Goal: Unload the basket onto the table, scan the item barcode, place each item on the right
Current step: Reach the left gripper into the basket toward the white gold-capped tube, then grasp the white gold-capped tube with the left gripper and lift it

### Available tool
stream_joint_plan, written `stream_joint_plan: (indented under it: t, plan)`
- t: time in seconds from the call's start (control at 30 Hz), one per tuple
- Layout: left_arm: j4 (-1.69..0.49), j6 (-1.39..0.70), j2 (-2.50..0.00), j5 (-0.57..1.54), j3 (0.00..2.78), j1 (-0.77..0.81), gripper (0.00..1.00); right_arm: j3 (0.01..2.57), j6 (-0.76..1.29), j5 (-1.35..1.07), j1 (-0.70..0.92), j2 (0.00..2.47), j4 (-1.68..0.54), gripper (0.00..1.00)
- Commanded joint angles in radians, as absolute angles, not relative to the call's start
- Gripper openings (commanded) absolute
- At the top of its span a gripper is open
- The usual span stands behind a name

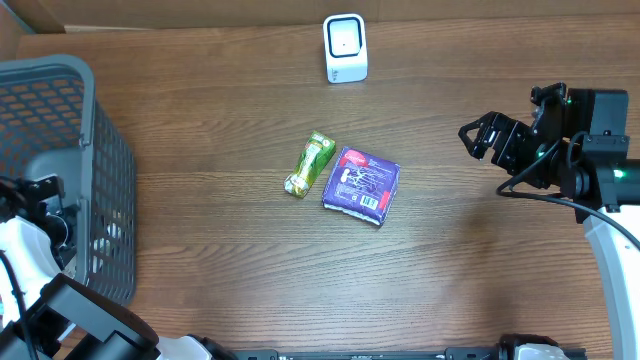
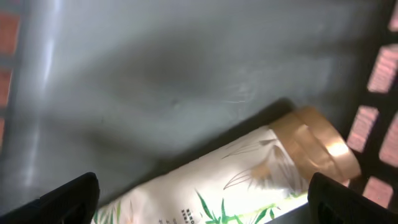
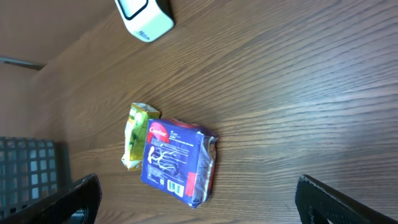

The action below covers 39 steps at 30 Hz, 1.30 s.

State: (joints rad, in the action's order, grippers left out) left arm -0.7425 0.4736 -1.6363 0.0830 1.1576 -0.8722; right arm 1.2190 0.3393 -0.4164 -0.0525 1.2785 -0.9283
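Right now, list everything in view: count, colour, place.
table: 1, brown wood, under everything
basket: 1, grey mesh, left edge of the table
bottle: 1, white with green leaf print and tan cap, lying inside the basket
scanner: 1, white, far centre of the table
snack packet: 1, green and yellow, table centre
purple pack: 1, purple with white print, close beside the snack packet, barcode label facing up
left gripper: 1, black, open, inside the basket over the bottle
right gripper: 1, black, open, above the right side of the table, holding nothing
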Motion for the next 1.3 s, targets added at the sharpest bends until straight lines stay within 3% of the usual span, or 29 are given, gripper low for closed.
stream_joint_plan:
  t: [0.0,0.3,0.93,1.17,1.27]
  plan:
    - [-0.749,0.684,-1.617,0.131,1.148,-0.878,0.97,1.243,0.333,-0.377,-0.056,1.274,-0.930,1.00]
    - [-0.846,0.842,-1.650,0.126,1.145,-0.878,0.99,1.243,0.334,-0.375,-0.056,1.274,-0.921,1.00]
    - [-0.749,0.764,-1.778,0.124,1.145,-0.875,0.92,1.243,0.342,-0.375,-0.056,1.274,-0.920,1.00]
    - [-0.636,0.617,-1.778,0.125,1.145,-0.875,0.26,1.243,0.345,-0.383,-0.056,1.274,-0.918,1.00]
    - [-0.592,0.508,-1.778,0.133,1.145,-0.875,0.21,1.243,0.345,-0.383,-0.056,1.274,-0.918,1.00]
